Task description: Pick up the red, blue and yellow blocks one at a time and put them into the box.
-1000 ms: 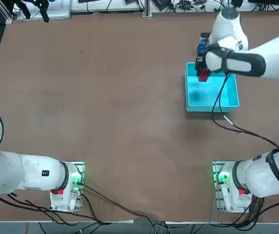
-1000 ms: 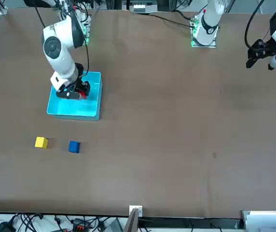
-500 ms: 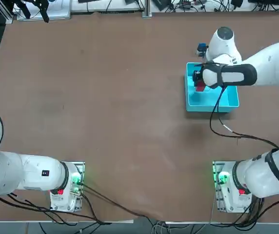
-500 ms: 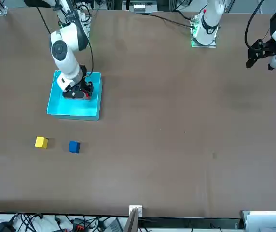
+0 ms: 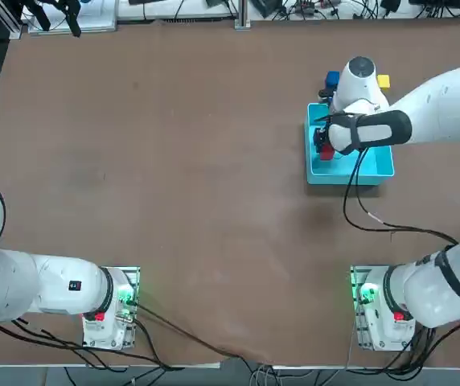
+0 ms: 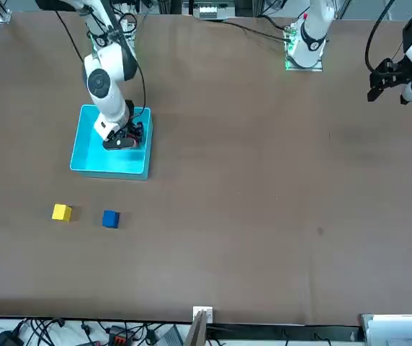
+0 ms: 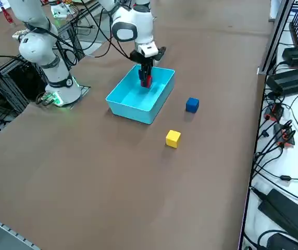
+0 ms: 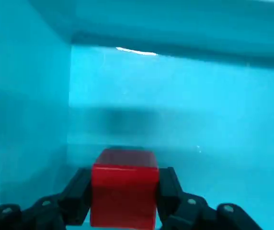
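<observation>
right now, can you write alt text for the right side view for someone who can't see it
The right gripper holds the red block low inside the cyan box, fingers shut on it. The blue block and yellow block sit apart on the brown table outside the box.

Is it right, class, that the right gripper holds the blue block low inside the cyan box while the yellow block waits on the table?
Not quite: the right gripper is shut on the red block, as the right wrist view shows. It is low inside the cyan box; the blue block waits beside the yellow block on the table.

Gripper [image 6: 124, 139] with red block [image 8: 124, 192] lower in box [image 6: 91, 162]
</observation>
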